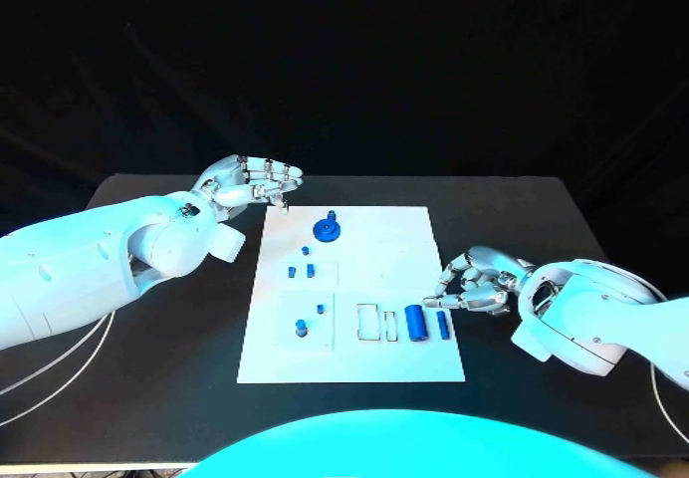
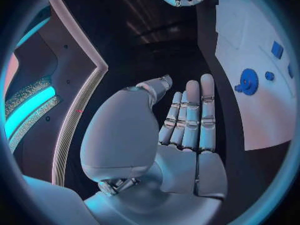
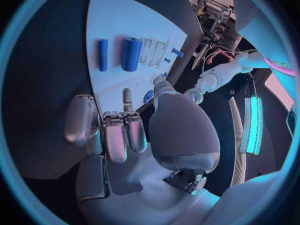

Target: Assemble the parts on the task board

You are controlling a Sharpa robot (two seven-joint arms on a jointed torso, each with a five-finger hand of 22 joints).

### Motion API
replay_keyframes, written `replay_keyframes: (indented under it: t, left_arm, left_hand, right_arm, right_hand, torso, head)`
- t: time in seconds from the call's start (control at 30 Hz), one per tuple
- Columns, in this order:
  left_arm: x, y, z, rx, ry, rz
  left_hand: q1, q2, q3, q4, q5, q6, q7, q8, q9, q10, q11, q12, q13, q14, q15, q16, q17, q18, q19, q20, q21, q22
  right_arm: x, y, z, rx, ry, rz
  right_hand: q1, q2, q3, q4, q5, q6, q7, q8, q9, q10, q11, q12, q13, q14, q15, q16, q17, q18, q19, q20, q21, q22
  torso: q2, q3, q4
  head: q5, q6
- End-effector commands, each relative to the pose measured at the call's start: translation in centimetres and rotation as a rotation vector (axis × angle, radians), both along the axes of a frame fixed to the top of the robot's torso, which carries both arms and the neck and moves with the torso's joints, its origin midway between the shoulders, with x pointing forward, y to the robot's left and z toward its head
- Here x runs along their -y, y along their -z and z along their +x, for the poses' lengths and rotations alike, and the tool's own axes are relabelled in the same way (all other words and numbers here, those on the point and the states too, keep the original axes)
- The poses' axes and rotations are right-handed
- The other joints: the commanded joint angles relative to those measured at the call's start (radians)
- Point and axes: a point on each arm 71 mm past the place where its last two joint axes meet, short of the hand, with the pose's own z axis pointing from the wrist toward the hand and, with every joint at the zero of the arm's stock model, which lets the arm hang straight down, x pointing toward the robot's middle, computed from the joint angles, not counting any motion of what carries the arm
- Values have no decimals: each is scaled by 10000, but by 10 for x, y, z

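The white task board (image 1: 359,354) lies mid-table. A blue gear (image 1: 329,231) sits near its far end, small blue pegs (image 1: 301,270) stand left of centre, and another peg (image 1: 302,328) stands nearer me. A thick blue cylinder (image 1: 415,322) and a thinner one (image 1: 444,326) lie near the right edge. My left hand (image 1: 256,184) hovers off the board's far left corner, holding nothing; its fingers (image 2: 190,115) are stretched out, with the gear (image 2: 249,81) beyond them. My right hand (image 1: 474,282) hangs at the right edge, just past the cylinders (image 3: 130,54), fingers (image 3: 115,135) partly curled and holding nothing.
Black tabletop (image 1: 158,378) surrounds the board on all sides. Empty outlined slots (image 1: 376,321) lie left of the thick cylinder. My left forearm (image 1: 129,259) crosses the table's left side.
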Motion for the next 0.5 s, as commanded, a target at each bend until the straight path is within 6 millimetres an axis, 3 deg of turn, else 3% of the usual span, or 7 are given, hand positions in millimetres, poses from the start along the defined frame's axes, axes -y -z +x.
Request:
replay_keyframes:
  t: [0.03, 0.5]
  left_arm:
    - [2, -1, -1, 58, 104, -155]
    - [-1, -1, -1, 41, 78, -134]
  left_hand:
    - [-15, 18, -59, 17, -1, -86, 82, -37, -17, -88, 15, 65, -9, -61, 29, -27, -17, 60, 3, 87, -69, -13]
    - [-15, 18, -59, 17, -1, -86, 82, -37, -17, -88, 15, 65, -9, -61, 29, -27, -17, 60, 3, 87, -69, -13]
  right_arm:
    - [-1, 9, -5, -494, -88, -896]
    - [-15, 25, -10, -712, -314, -1070]
  right_hand:
    - [15, 143, -192, 3, 29, -71, 1, 62, -28, 672, -48, 40, 2014, 882, 11, 60, 1802, -194, 83, -24, 41, 443]
    - [-53, 301, -563, 8, 38, 60, -47, 193, -66, 767, -86, 115, 2163, 896, -16, 76, 1875, -217, 132, -42, 166, 538]
  torso:
    - [12, -6, 20]
    - [5, 0, 8]
  head:
    - [10, -1]
    - [31, -1]
